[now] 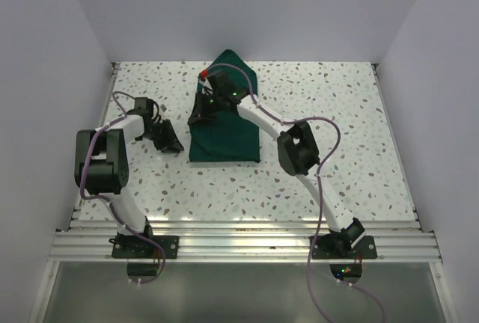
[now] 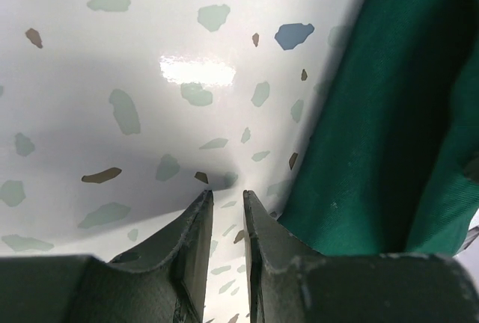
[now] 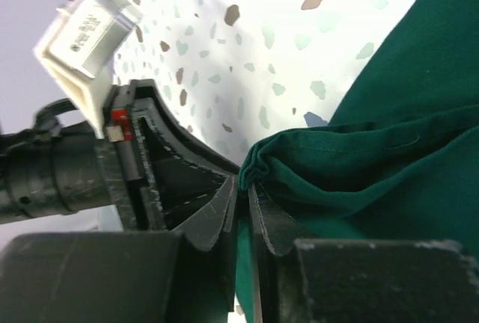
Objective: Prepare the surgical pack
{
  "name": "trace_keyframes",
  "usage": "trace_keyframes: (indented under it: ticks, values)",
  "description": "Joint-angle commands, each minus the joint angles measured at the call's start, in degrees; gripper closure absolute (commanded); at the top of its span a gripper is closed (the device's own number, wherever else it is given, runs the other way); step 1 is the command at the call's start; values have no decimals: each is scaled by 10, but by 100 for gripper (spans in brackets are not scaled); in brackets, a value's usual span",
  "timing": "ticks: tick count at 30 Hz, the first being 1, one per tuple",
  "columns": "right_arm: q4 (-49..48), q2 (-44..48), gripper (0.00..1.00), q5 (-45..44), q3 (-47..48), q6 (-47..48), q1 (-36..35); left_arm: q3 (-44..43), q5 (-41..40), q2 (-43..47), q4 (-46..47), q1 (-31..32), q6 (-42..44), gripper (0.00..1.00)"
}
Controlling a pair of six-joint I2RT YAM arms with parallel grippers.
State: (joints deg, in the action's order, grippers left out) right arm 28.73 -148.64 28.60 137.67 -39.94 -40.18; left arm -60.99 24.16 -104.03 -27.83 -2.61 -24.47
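Observation:
The dark green drape lies folded into a rectangle at mid-table, with a corner sticking out at the back. My right gripper is over its left side. In the right wrist view the gripper is shut on a bunched fold of the drape. My left gripper rests on the table just left of the drape. In the left wrist view it is empty with a narrow gap between its fingers, and the drape's edge is to its right. The tray, gauze, scissors and forceps are out of view.
The speckled white table is walled on the left, back and right. The left arm's wrist and gripper sit close beside my right fingers. An aluminium rail runs along the near edge.

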Motion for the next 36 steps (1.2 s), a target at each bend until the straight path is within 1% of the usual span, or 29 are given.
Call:
trace_keyframes:
  ticks: [1, 2, 3, 4, 6, 9, 12, 14, 16, 17, 19, 21, 23, 24, 26, 29, 31, 34, 35, 36]
  values:
    - [-6, -6, 84, -3, 24, -9, -3, 2, -40, 15, -12, -9, 19, 73]
    - [-5, -4, 80, 0, 26, -8, -3, -2, -43, 17, -14, -10, 21, 73]
    - [-2, -2, 69, 0, 27, -4, -2, -8, -46, 18, -17, -11, 21, 73]
    - [2, 4, 62, -3, 31, 1, -2, -12, -52, 20, -20, -12, 23, 73]
    - [26, 13, 54, -14, 42, 12, 5, -23, -60, 29, -31, -14, 25, 72]
    - [64, 40, 51, -29, 32, 23, 25, -37, -67, 46, -40, -19, 28, 70]
    - [87, 82, 45, -49, -5, 52, 41, -58, -68, 45, -49, -19, 29, 69]
    - [105, 102, 45, -49, -27, 71, 48, -66, -51, 44, -43, -19, 26, 69]
    - [127, 123, 48, -49, -38, 94, 49, -71, -26, 42, -32, -19, 21, 70]
    - [145, 140, 55, -49, -53, 110, 50, -76, -16, 37, -28, -19, 20, 71]
    - [152, 159, 59, -42, -95, 119, 49, -81, 3, 29, -15, -18, 14, 76]
    - [149, 192, 70, -36, -128, 126, 51, -91, 9, 22, -10, -18, 8, 78]
    - [144, 212, 88, -18, -174, 128, 50, -105, 21, 6, -6, -18, 6, 79]
    - [142, 217, 91, -7, -186, 129, 50, -110, 26, -1, -6, -18, 4, 79]
    - [143, 223, 95, 18, -215, 132, 50, -126, 35, -21, -6, -18, -1, 80]
    - [125, 245, 95, 25, -260, 135, 51, -135, 44, -28, 5, -18, -8, 79]
    - [130, 249, 95, 25, -276, 137, 52, -145, 57, -40, 9, -18, -10, 72]
    - [131, 257, 96, 12, -291, 143, 56, -156, 59, -51, 2, -18, -14, 66]
    - [127, 259, 96, 12, -296, 141, 55, -157, 55, -50, 1, -18, -14, 59]
    - [124, 260, 96, 13, -298, 141, 56, -158, 44, -49, -4, -19, -14, 57]
